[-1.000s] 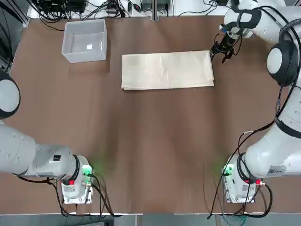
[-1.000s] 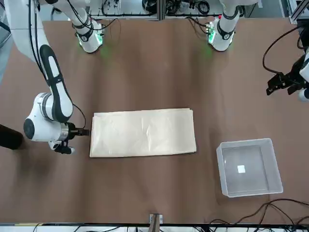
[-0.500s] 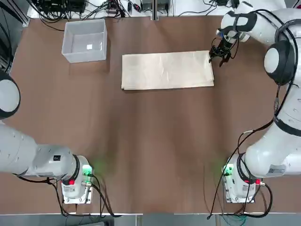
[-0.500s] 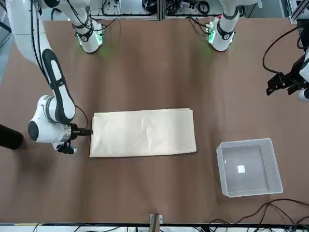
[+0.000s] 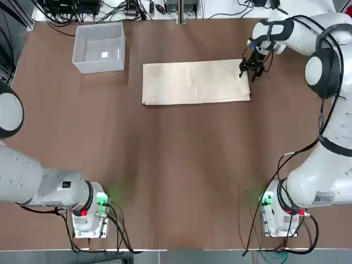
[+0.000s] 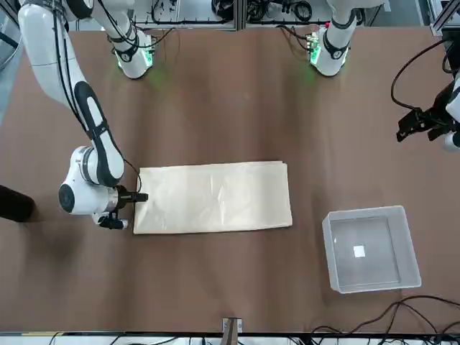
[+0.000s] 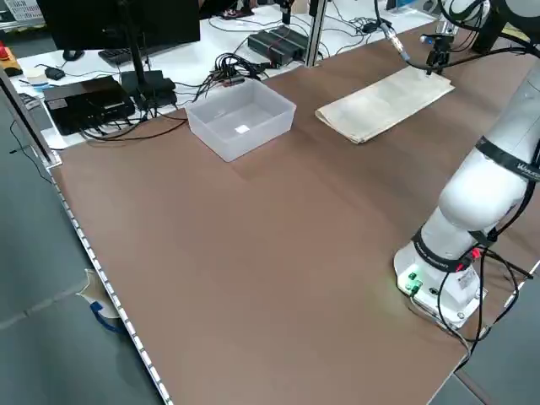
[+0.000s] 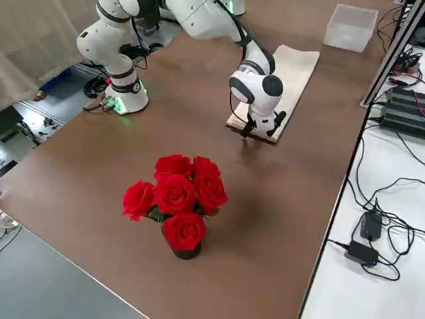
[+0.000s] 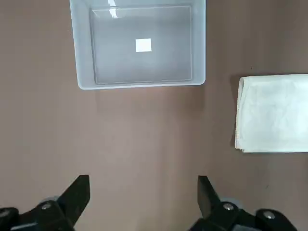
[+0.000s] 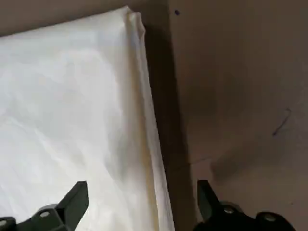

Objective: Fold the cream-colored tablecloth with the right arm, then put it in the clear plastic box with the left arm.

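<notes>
The cream-colored tablecloth (image 5: pixel 195 82) lies folded into a long rectangle at the far middle of the table, also seen from the front (image 6: pixel 213 196). My right gripper (image 5: pixel 248 70) is low at its right short edge near the far corner. It is open, and in its wrist view the cloth's edge (image 10: pixel 144 115) runs between the fingers. The clear plastic box (image 5: pixel 80 55) stands empty at the far left, with a small white mark on its bottom. My left gripper (image 6: pixel 424 123) hovers open high above bare table on the near side of the box (image 9: pixel 139 85).
A vase of red roses (image 8: pixel 176 199) stands on the table's right end, beyond the cloth. Cables and black electronics (image 7: pixel 278 42) lie along the far edge. The two arm bases (image 5: pixel 88 212) sit at the near edge.
My right gripper has moved inward from beside the cloth's far right corner until it straddles the cloth's short edge. Cloth, box and left arm have stayed put.
</notes>
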